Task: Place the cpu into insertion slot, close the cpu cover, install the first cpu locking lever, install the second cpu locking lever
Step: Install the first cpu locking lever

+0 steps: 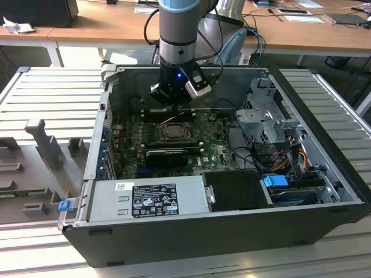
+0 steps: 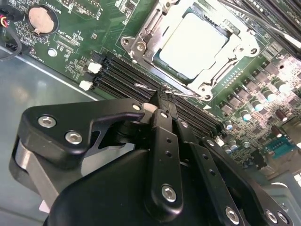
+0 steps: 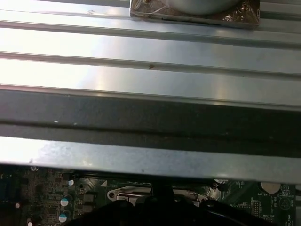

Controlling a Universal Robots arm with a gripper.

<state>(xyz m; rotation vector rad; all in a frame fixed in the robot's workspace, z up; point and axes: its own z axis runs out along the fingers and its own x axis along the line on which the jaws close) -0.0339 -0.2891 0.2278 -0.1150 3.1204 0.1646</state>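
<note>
Black gripper [image 2: 162, 106] fingers sit pressed together over a thin wire lever [image 2: 155, 89] in the second wrist view; whether they pinch it, I cannot tell. Just beyond that lever, long black memory slots [image 2: 127, 75] run alongside the insertion slot [image 2: 141, 44]. The cpu [image 2: 193, 44] lies flat in that slot, pale top showing through the window of the cpu cover [image 2: 221, 66], which is down over it. Farther out from the slot, a coin battery [image 2: 40, 20] sits on the green motherboard [image 2: 89, 23]. In the exterior view, the slot [image 1: 172, 131] lies mid-board inside an open dark computer case [image 1: 232, 229], power supply [image 1: 148, 198] at its nearer edge, all resting on a ribbed metal table [image 1: 52, 98], wooden desks [image 1: 290, 29] behind.
</note>
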